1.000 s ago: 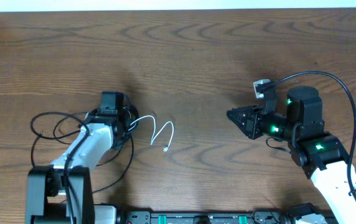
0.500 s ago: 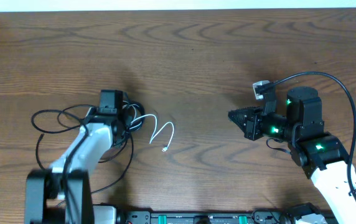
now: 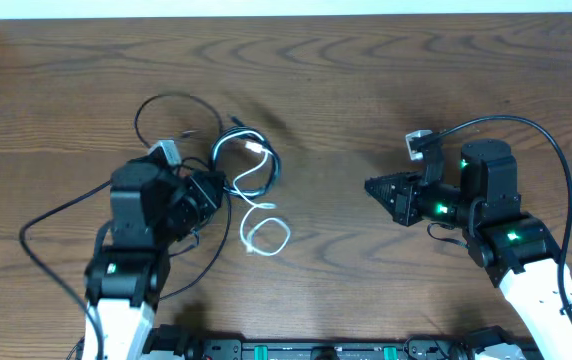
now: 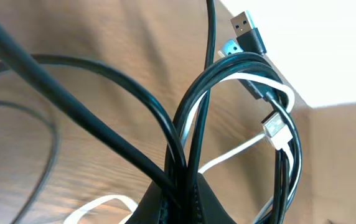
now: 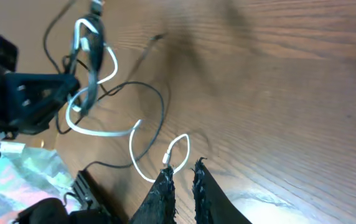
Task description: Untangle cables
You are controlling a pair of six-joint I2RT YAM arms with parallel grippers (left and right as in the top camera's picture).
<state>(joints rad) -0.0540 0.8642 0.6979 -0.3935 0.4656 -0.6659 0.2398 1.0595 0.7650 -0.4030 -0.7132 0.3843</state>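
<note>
The cables (image 3: pixel 256 160) are a bunch of black cords and one white cord, hanging in loops from my left gripper (image 3: pixel 209 188). In the left wrist view that gripper (image 4: pixel 181 198) is shut on several black strands, with a black plug (image 4: pixel 249 30) and a white plug (image 4: pixel 276 126) dangling beyond. The white cord's end loop (image 3: pixel 266 236) lies on the table. A thin black loop (image 3: pixel 171 105) lies farther back. My right gripper (image 3: pixel 369 185) hovers apart at the right, its jaws nearly together and holding nothing (image 5: pixel 182 169). The white loop (image 5: pixel 179 144) lies well to the left of its tips.
The left arm's own long black camera cable bows out to the left over the wooden table (image 3: pixel 326 90). The left arm (image 5: pixel 28 99) shows at the left of the right wrist view. A pale wall edge runs along the table's far side.
My left gripper has closed on the cables and swung up and back, dragging the bunch toward the table's middle. The loops have spread out. The right arm has barely moved.
</note>
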